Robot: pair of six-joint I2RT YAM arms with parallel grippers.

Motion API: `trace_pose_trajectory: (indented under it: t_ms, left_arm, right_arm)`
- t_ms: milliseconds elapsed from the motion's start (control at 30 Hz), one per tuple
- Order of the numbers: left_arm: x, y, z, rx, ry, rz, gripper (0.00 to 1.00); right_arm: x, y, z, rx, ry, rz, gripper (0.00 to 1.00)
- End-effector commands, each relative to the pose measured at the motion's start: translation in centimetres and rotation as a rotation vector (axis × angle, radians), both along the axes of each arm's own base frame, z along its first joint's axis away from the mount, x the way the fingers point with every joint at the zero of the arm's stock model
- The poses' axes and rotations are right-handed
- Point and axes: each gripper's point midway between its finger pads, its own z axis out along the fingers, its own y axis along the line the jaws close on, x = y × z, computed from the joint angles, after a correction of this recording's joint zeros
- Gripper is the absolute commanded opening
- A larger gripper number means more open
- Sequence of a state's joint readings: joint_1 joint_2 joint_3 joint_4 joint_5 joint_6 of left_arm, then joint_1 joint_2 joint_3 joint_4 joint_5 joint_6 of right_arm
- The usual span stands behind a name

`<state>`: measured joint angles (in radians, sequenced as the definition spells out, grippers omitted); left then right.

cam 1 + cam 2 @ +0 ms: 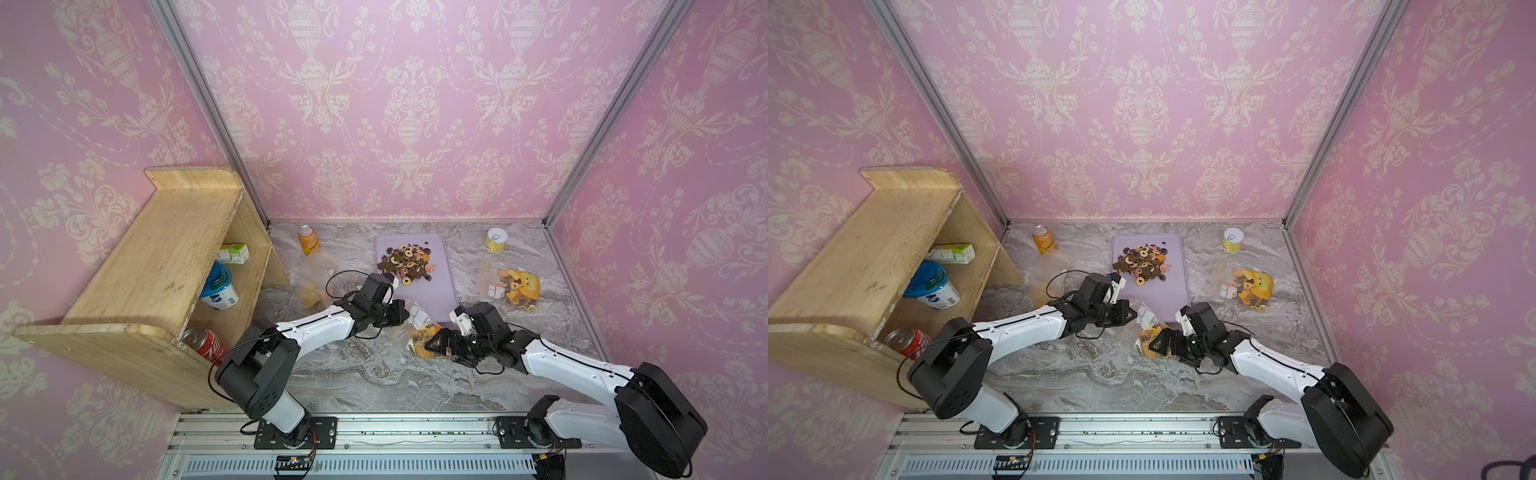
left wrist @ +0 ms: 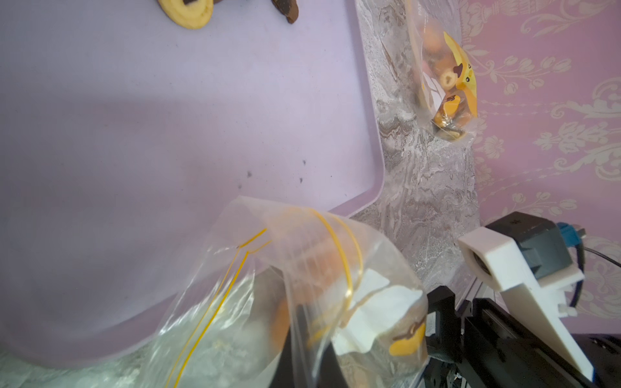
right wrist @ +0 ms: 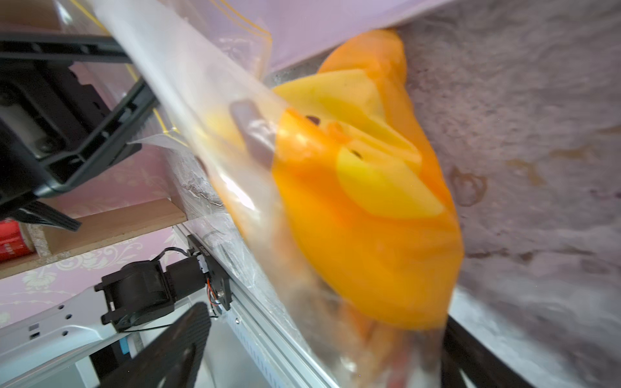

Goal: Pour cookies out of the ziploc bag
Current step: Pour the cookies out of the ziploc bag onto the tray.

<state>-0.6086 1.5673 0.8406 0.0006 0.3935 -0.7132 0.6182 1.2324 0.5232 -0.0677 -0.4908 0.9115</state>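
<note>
A clear ziploc bag (image 1: 417,332) with a yellow zip line hangs just off the near edge of the lilac tray (image 1: 436,299), holding cookies. My left gripper (image 1: 406,312) is shut on the bag's upper edge; its dark finger shows behind the plastic in the left wrist view (image 2: 302,336). My right gripper (image 1: 434,343) stands open, its fingers on either side of the bag's lower end. The right wrist view shows a large yellow-orange cartoon animal printed on the bag. A pile of brown, tan and pink cookies (image 1: 405,262) lies on the tray's far half.
A second filled bag (image 1: 511,284) lies right of the tray, and a flat, nearly empty bag (image 1: 313,278) lies to its left. An orange can (image 1: 308,240) and a yellow can (image 1: 496,240) stand at the back. The wooden shelf (image 1: 158,257) at left holds a carton, a tub and a red can.
</note>
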Motion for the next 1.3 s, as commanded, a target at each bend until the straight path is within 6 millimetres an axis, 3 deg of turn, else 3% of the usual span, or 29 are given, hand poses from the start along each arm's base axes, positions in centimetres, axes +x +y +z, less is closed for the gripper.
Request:
trace_pose_trajectory:
  t_ms: [0,100,200,467,600,733,1000,1267]
  left_arm:
    - [0.5,0.4,1.2,-0.046,0.004,0.019,0.0]
    - [0.6,0.9,1.4,-0.063,0.01,0.027,0.0]
    - [0.6,1.3,1.6,-0.083,0.012,0.034,0.0]
    - [0.2,1.9,2.2,-0.112,0.02,0.038,0.0]
    - [-0.1,2.3,2.2,-0.108,0.022,0.041,0.0]
    - [-0.4,2.4,2.1,-0.107,0.031,0.037,0.0]
    - [-0.8,2.7,1.6,-0.111,0.039,0.045,0.0]
    - [-0.7,2.5,1.6,-0.122,0.042,0.047,0.0]
  right_arm:
    - [2.0,2.6,3.2,0.051,-0.057,0.009,0.98]
    - [2.8,4.5,4.8,0.065,-0.075,0.039,0.97]
    - [3.4,4.9,5.5,0.043,-0.083,0.031,0.97]
    - [2.8,2.8,3.2,-0.091,-0.047,0.015,0.91]
    - [1.5,1.1,2.5,-0.136,-0.032,-0.003,0.9]
    - [-0.4,0.9,1.7,-0.102,-0.007,0.001,0.89]
    - [-1.9,4.1,-0.2,-0.016,-0.027,-0.007,0.89]
    - [-1.0,7.6,-1.4,0.044,-0.041,-0.057,0.83]
